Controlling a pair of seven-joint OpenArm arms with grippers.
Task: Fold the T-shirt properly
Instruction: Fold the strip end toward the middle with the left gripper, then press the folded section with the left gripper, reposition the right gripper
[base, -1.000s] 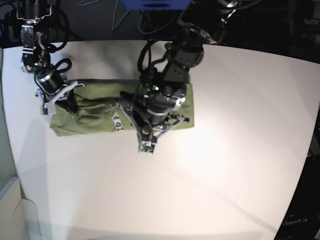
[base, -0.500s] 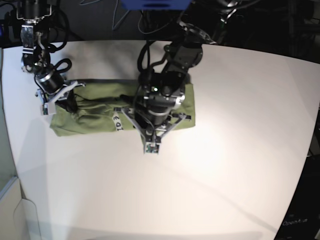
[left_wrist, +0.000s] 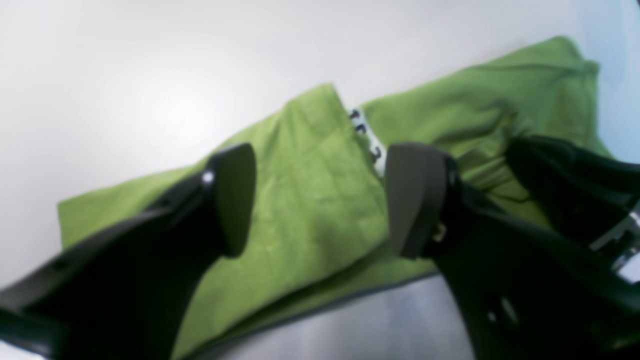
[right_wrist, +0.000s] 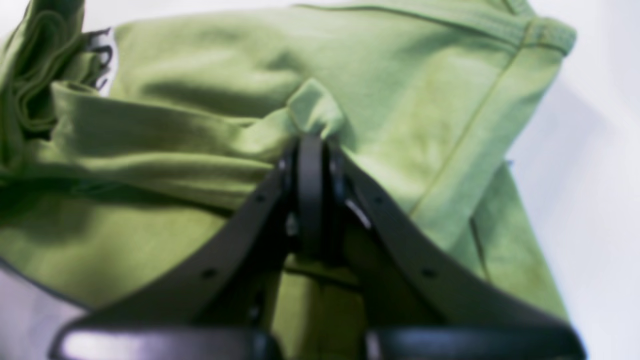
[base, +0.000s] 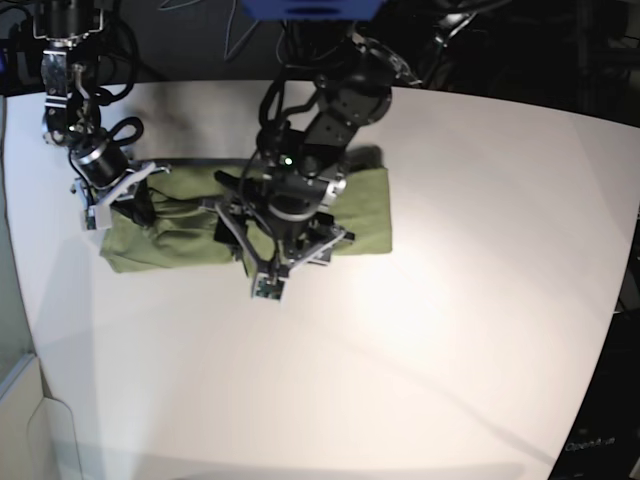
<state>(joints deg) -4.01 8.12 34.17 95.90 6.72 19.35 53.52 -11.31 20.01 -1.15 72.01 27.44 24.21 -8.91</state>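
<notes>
The olive-green, soft cotton T-shirt (base: 180, 225) lay as a long, lightly wrinkled band across the far-left part of the white counter (base: 450, 300), folded over on itself, with a small white tag bearing dark marks (left_wrist: 369, 142) showing at a fold edge near its middle. At the band's left end in the base view, the right tool (right_wrist: 311, 150) had its black fingers pressed together, pinching a small raised pucker of the green cloth, and ridges of fabric ran away from that pinch toward the bunched folds on the wrist view's left. Farther right, over the middle of the band, the left tool (left_wrist: 320, 200) hung with its two dark pads (left_wrist: 235, 197) spread wide apart and nothing between them; the cloth lay flat beneath the gap, apart from the pads, and the tag sat just beside the right-hand pad. In the base view the left arm covered the middle of the shirt, so the fold there was hidden. Both wrist views were soft and blurred, the tag's marks could not be read, and the shirt's lower edge was cut off behind the right tool's frame.
</notes>
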